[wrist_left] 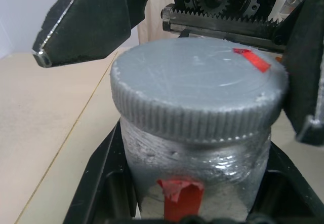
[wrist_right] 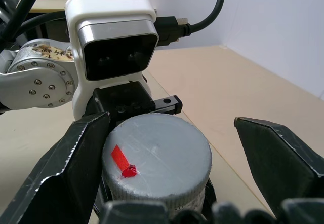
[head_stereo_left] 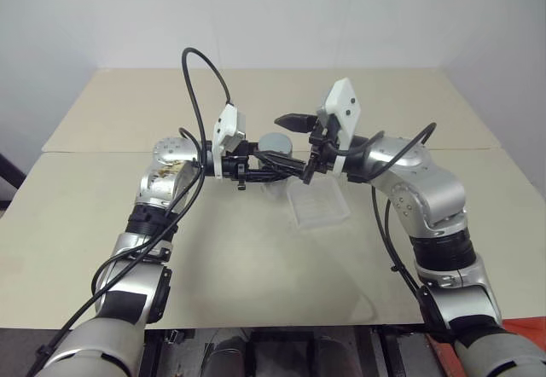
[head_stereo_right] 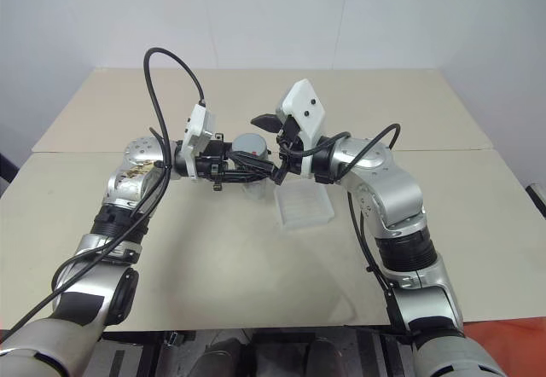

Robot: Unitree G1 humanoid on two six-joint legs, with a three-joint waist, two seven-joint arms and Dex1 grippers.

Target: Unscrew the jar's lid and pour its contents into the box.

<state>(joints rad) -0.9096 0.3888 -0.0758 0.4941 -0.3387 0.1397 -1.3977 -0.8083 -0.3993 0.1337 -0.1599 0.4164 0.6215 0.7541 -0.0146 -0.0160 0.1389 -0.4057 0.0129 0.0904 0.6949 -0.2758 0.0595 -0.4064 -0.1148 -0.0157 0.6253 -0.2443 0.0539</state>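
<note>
Lid (wrist_left: 197, 79) caps jar (wrist_left: 195, 163).

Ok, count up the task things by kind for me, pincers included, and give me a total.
Jars: 1, the jar, in the shut left pincer.
Lids: 1, the lid, on the jar.
Boxes: 1, the box on the table.
Pincers: 2, with the right pincer open around the lid.
Total: 5

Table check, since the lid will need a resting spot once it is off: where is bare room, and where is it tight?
The table is bare along its near edge, below the box, and across the far half behind both hands. It is crowded in the middle: the left hand holds the jar, and the right hand straddles the lid, just beside the box.
</note>
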